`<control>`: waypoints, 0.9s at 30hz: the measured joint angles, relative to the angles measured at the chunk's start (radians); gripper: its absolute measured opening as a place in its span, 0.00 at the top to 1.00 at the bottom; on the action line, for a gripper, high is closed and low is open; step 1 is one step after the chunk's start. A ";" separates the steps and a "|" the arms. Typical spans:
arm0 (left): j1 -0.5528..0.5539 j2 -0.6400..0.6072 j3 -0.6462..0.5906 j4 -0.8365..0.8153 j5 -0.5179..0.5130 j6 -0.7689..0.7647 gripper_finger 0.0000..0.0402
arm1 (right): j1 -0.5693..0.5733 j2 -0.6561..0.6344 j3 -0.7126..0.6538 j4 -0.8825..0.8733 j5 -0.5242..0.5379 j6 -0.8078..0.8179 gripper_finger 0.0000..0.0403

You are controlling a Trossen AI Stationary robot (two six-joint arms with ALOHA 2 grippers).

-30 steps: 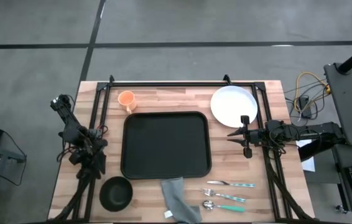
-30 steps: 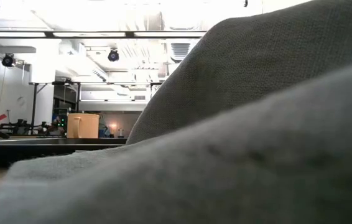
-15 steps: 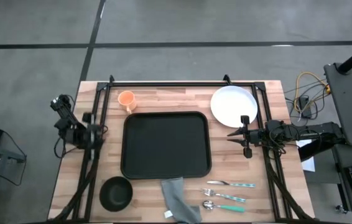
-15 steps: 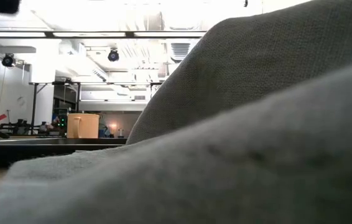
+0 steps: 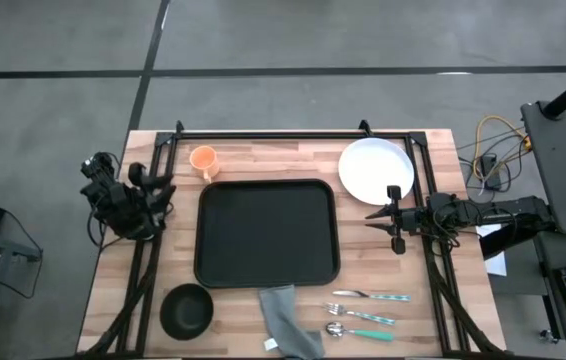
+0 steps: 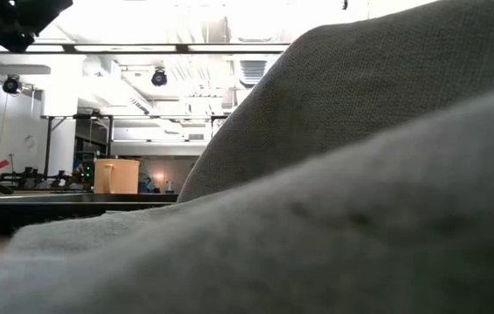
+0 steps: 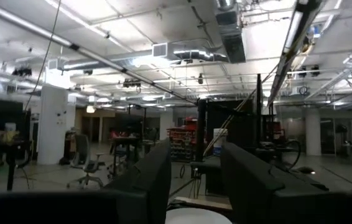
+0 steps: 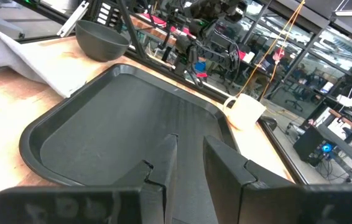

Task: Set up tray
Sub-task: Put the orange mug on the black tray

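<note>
Your left tool (image 5: 148, 185) is sitting over the left edge of the wooden worktop (image 5: 263, 160), well left of the tray (image 5: 266, 232), with its two fingers (image 7: 148, 180) parted a little and nothing gripped between them; its wrist camera is looking level into the room rather than down at the worktop. Your right tool (image 5: 395, 218) is hovering at the right side of the worktop, just right of the tray and just below the white plate (image 5: 375, 168), pointing toward the tray, and its fingers (image 8: 226, 168) are standing slightly apart with nothing between them. You are looking at the tray lying flat in the middle of the worktop with nothing on it. You are seeing an orange cup (image 5: 204, 159) beside the tray's far left corner, a black bowl (image 5: 186, 310) off its near left corner, and a grey cloth (image 5: 288, 320) lying just past its near edge. You are also seeing three pieces of cutlery (image 5: 366, 310) lying side by side to the right of the cloth. You are getting a low view mostly filled by that cloth, with the cup showing beyond it.
</note>
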 joint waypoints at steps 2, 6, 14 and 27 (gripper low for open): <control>0.000 0.000 0.006 0.006 -0.031 -0.016 0.70 | 0.000 0.000 0.000 0.000 0.000 0.000 0.83; 0.010 0.000 0.016 0.006 -0.057 -0.020 0.70 | 0.000 0.000 0.000 0.000 0.000 0.000 0.83; 0.076 0.002 0.001 0.005 -0.057 -0.126 0.70 | 0.000 0.000 0.000 0.000 0.000 0.000 0.83; 0.203 0.266 0.045 0.001 -0.050 -0.353 0.70 | 0.000 0.000 0.000 0.000 0.000 0.000 0.83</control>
